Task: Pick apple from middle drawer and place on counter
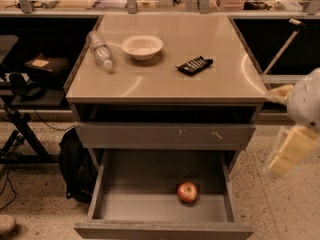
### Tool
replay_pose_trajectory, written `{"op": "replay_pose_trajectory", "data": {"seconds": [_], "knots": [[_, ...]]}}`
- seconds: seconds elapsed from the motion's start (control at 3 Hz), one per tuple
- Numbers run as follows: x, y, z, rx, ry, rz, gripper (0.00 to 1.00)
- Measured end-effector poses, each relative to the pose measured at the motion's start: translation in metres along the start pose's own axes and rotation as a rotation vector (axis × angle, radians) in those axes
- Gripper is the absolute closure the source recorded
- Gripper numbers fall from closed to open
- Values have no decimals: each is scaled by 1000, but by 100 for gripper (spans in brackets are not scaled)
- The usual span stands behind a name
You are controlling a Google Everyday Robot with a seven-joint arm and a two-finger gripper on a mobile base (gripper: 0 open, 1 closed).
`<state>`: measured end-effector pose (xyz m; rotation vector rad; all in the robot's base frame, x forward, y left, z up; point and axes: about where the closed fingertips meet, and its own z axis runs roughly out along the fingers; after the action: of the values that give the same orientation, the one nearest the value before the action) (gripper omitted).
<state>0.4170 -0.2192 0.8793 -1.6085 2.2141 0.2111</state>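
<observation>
speckled floor point(285, 214) at front. wide grey metal middle drawer point(145, 206) pulled out, small red apple point(187, 192) on its floor, right of centre. pale two-finger gripper point(274, 133) right of cabinet, fingers spread wide, empty. glossy beige counter point(190, 86) behind: white bowl point(142, 46), clear plastic bottle point(101, 51) on its side.

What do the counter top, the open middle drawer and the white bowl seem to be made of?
Counter: glossy beige laminate or coated board, judging by its curved reflections. Middle drawer: matt grey painted metal, probably. Bowl: white ceramic or plastic; unclear. End effector hovers to the right, touching none.
</observation>
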Motion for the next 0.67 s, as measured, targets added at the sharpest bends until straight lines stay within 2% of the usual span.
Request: {"op": "replay_pose_trajectory", "data": {"seconds": [0.33, 0.67], "knots": [[38, 33, 70, -66, -134, 68, 0], [66, 41, 145, -100, -169, 119, 0]]}}
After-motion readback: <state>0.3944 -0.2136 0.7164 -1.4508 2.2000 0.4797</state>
